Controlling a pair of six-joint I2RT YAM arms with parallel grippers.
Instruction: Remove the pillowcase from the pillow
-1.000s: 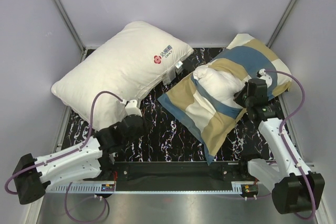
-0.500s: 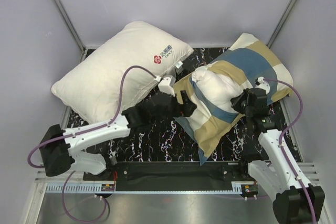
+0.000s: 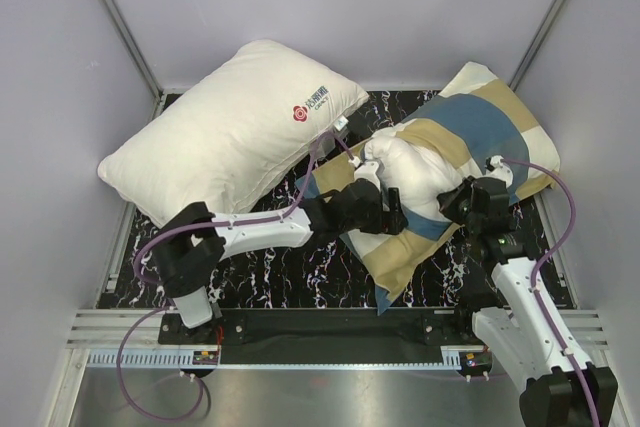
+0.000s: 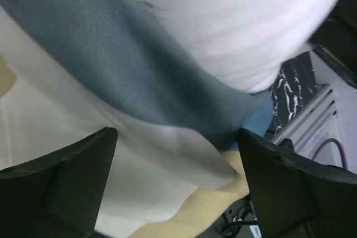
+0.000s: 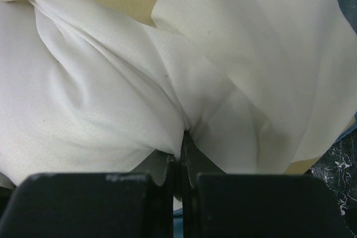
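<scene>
While the right gripper (image 5: pixel 179 157) is pinched tight on a fold of the pillow (image 3: pixel 412 172), the left gripper (image 4: pixel 173 137) hangs spread wide just over the near-left side of that pillow, with nothing between its fingers. The pillowcase (image 3: pixel 480 122) is only partly off. The pillow bulges out of its opening, with checked fabric bunched behind and in front of it. Off to the pillow's left sits a white logo pillow (image 3: pixel 220 137), not touching it, all on the black marbled table (image 3: pixel 290 267).
</scene>
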